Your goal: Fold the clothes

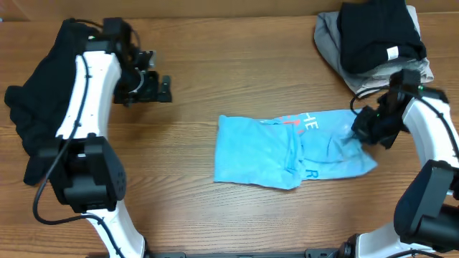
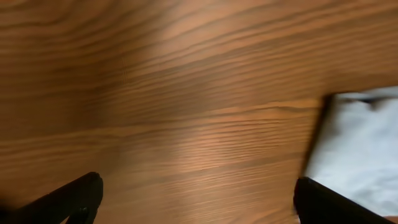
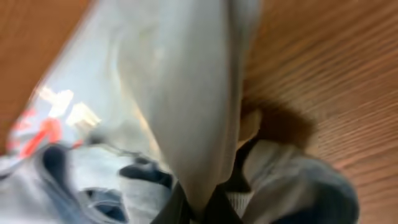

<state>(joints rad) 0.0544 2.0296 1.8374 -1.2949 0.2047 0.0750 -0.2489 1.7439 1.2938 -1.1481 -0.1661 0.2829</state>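
A light blue T-shirt (image 1: 287, 149) with white and red lettering lies crumpled at the table's middle right. My right gripper (image 1: 361, 129) is at its right edge and is shut on a fold of the shirt's fabric (image 3: 186, 106), which rises taut out of the jaws (image 3: 202, 208) in the right wrist view. My left gripper (image 1: 159, 89) is open and empty over bare wood at the upper left; its two finger tips (image 2: 193, 199) sit far apart in the left wrist view, where a pale blurred edge of cloth (image 2: 360, 149) shows at the right.
A folded black garment (image 1: 379, 34) lies on a grey one (image 1: 331, 41) at the back right corner. Another black garment (image 1: 36, 107) is heaped at the far left by the left arm. The wooden table (image 1: 215, 215) runs across the view.
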